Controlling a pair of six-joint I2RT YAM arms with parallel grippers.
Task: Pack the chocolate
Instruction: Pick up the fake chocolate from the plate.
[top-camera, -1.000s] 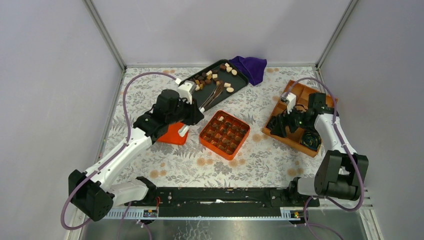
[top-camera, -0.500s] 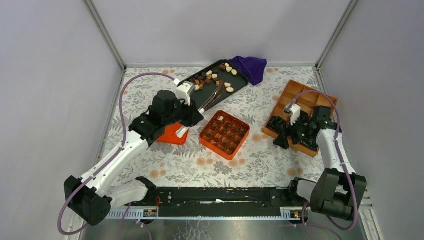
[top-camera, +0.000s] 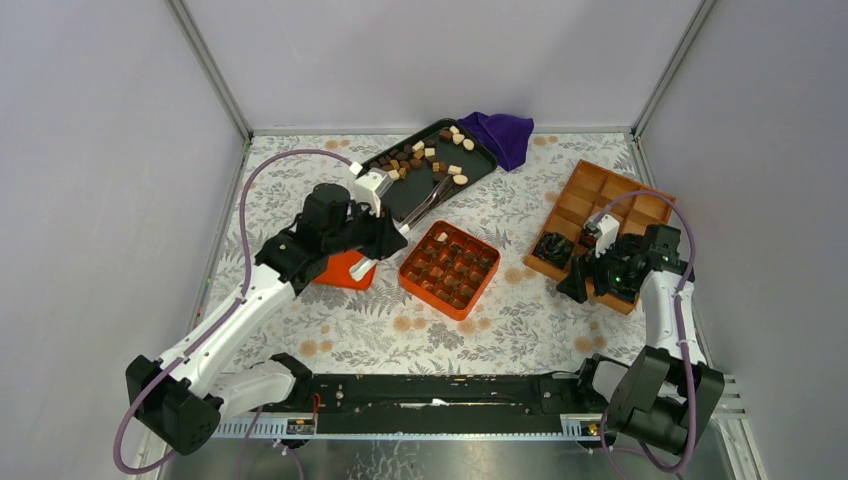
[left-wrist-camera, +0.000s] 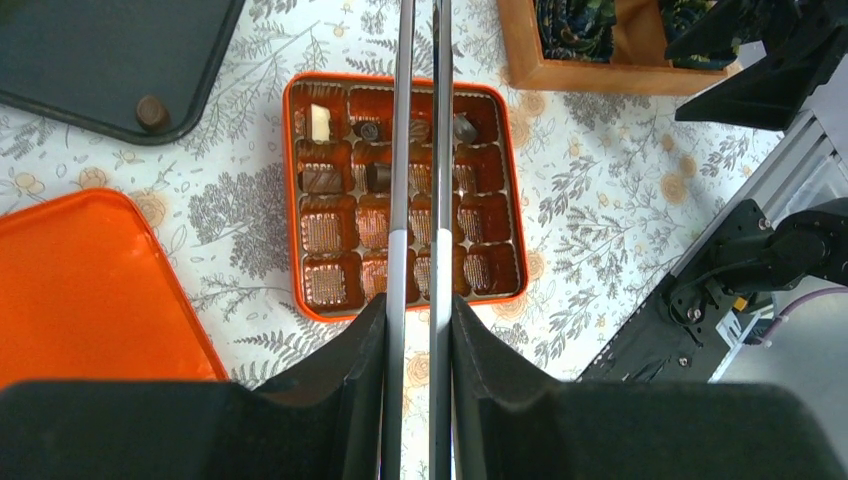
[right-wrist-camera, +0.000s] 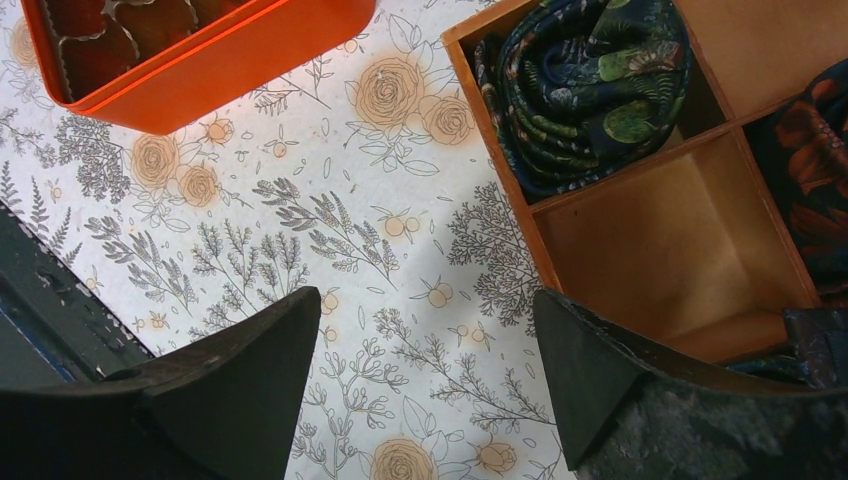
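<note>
Pale lilac walls (top-camera: 110, 150) close off a table under a flowered cloth (top-camera: 330, 325). At the back lies a black tray (top-camera: 475, 170) with most of the chocolate (top-camera: 424, 157) scattered on it — brown, dark and cream pieces, all loose. One more dark piece sits alone by the tray's near corner in the left wrist view. Just in front of the tray stands the orange box (top-camera: 428, 297), its grid of cells mostly bare. A cream piece and a few dark ones sit in cells of the two rows farthest from the left arm. Its lid (left-wrist-camera: 90, 280) lies flat on the cloth to the left, a little apart from the box.

The left gripper (left-wrist-camera: 418, 322) is closed on metal tongs (left-wrist-camera: 401, 150), its fingers pressed against the two blades from either side. The blades run nearly parallel with a thin gap between them. From above, the tongs slant out over the tray's middle; whether anything sits between their tips cannot be told.

The right gripper (right-wrist-camera: 430, 345) hangs over bare cloth with its jaws spread wide and nothing between them, just beside the near corner of a wooden crate (right-wrist-camera: 690, 240). Dark crinkled rolls (right-wrist-camera: 590, 85) fill some of the crate's cells. A purple rag (top-camera: 500, 135) lies bunched at the tray's far right end.
</note>
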